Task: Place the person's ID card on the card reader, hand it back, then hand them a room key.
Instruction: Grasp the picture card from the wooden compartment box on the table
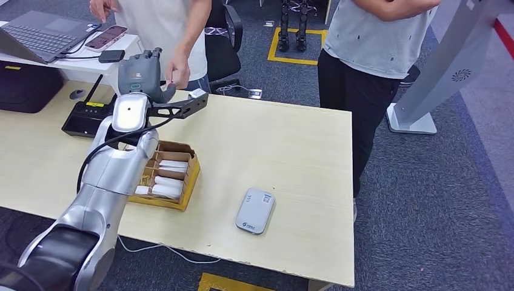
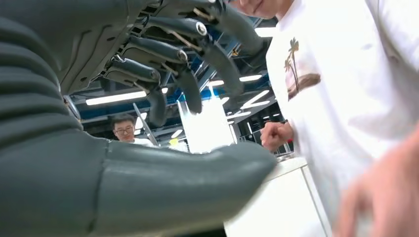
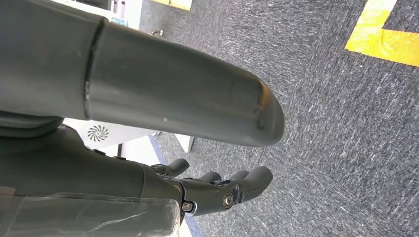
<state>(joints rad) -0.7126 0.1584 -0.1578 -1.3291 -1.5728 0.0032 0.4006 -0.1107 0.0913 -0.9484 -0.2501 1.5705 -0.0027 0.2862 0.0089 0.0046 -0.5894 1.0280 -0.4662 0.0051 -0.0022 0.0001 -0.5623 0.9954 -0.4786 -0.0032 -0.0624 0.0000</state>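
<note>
While the left hand is raised over the bench toward a person's hand, fingers spread and nothing gripped, an ID card cannot be made out. The card reader lies unused. The right hand hangs unclenched above carpet.

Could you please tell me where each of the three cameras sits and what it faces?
Head view: high on the body, facing down at the table; left arm and left hand show.
Left wrist view: behind the left hand, facing the person, whom the head view shares.
Right wrist view: behind the right hand, facing carpet.
</note>
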